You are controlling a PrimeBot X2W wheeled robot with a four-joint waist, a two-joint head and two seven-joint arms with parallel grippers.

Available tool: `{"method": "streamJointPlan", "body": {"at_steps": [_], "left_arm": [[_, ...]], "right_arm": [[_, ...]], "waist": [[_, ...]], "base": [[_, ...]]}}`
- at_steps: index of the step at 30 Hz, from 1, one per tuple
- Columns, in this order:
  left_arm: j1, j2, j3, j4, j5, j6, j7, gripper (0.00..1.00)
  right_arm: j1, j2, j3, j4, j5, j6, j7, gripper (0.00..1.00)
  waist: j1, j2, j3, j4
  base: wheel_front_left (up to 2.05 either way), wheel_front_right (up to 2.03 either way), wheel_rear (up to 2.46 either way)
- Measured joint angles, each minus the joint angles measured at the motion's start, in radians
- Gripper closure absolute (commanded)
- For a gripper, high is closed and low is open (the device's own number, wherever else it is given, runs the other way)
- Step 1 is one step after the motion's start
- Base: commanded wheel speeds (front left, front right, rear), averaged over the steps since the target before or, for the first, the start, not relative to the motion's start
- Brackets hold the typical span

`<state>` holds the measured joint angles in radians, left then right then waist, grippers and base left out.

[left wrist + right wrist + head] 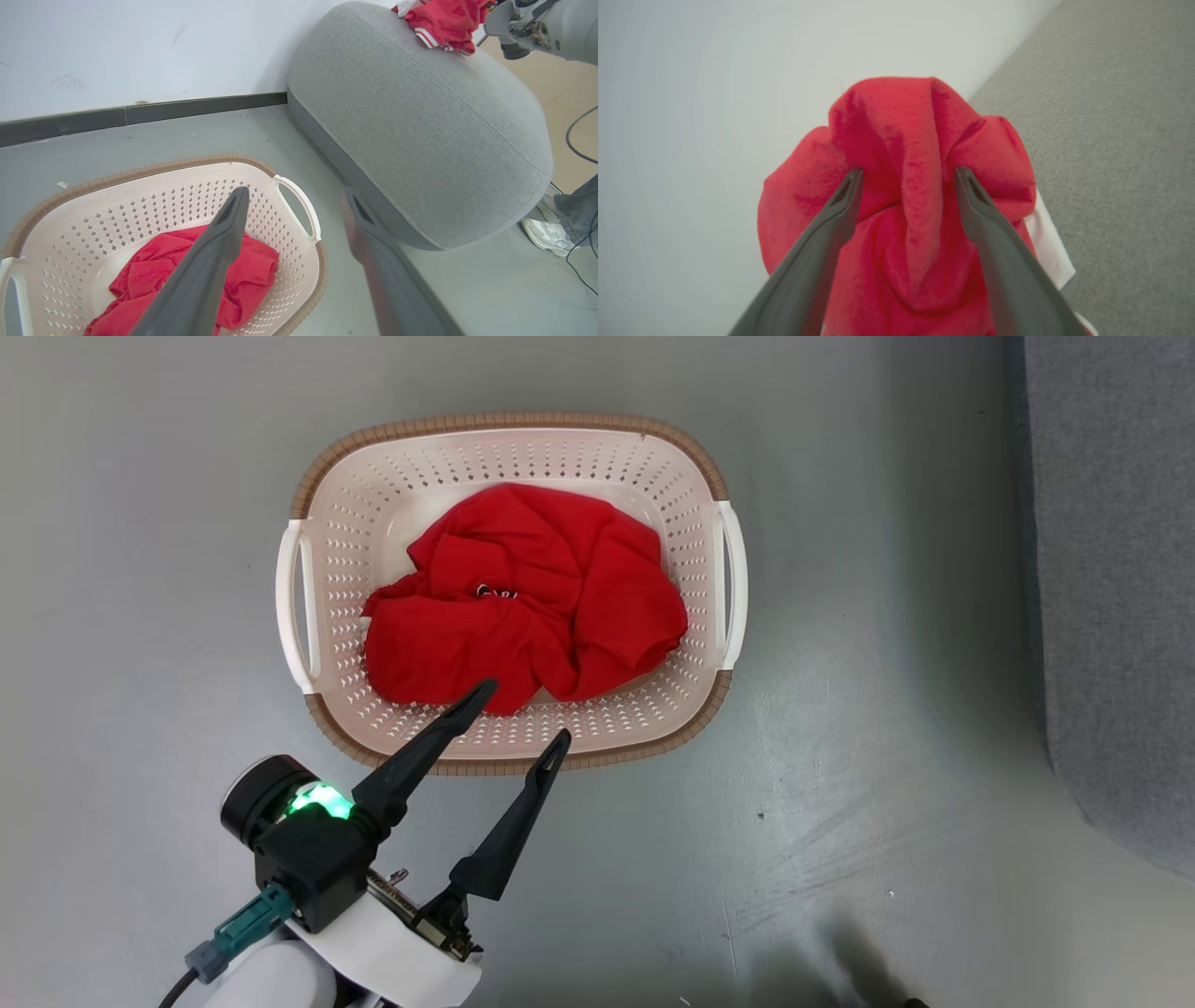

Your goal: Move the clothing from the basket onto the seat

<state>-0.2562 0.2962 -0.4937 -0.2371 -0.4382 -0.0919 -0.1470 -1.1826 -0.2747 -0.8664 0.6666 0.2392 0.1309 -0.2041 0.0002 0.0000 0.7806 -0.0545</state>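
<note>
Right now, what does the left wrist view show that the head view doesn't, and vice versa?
Left wrist view, not head: a red garment with a striped cuff lying on top of the seat, the right arm beside it, the dark baseboard, a person's shoe.
Head view, not left wrist: the whole basket rim from above, white print on the clothing, a green light behind the left gripper.
Both: the basket, the red clothing in it, the open left gripper, grey floor, part of the seat.
</note>
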Motion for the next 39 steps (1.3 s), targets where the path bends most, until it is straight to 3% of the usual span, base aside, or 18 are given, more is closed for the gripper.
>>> {"method": "streamJointPlan", "body": {"at_steps": [8,19,27,39], "left_arm": [[-0.019,-0.015,0.015,0.044,-0.015,0.000,-0.035,0.00],[-0.026,-0.043,0.084,0.122,-0.066,0.000,-0.076,0.00],[-0.025,-0.065,0.134,0.185,-0.086,0.002,-0.093,0.00],[0.040,-0.106,0.257,0.295,-0.133,0.047,-0.102,0.00]], "right_arm": [[0.097,0.041,0.119,-0.050,0.044,0.000,-0.019,0.00],[0.269,0.145,0.287,-0.153,0.122,0.000,-0.036,0.00],[0.394,0.179,0.460,-0.216,0.097,0.000,-0.044,0.00],[0.532,0.196,0.729,-0.253,0.003,0.000,-0.046,0.00]], "waist": [[0.0000,0.0000,-0.044,-0.011],[-0.0001,0.0000,-0.135,-0.022],[0.0000,0.0000,-0.216,-0.025],[-0.0001,0.0000,-0.352,-0.001]], "base": [[0.00,0.00,0.00],[0.00,0.00,0.00],[0.00,0.00,0.00],[0.00,0.00,0.00]]}}
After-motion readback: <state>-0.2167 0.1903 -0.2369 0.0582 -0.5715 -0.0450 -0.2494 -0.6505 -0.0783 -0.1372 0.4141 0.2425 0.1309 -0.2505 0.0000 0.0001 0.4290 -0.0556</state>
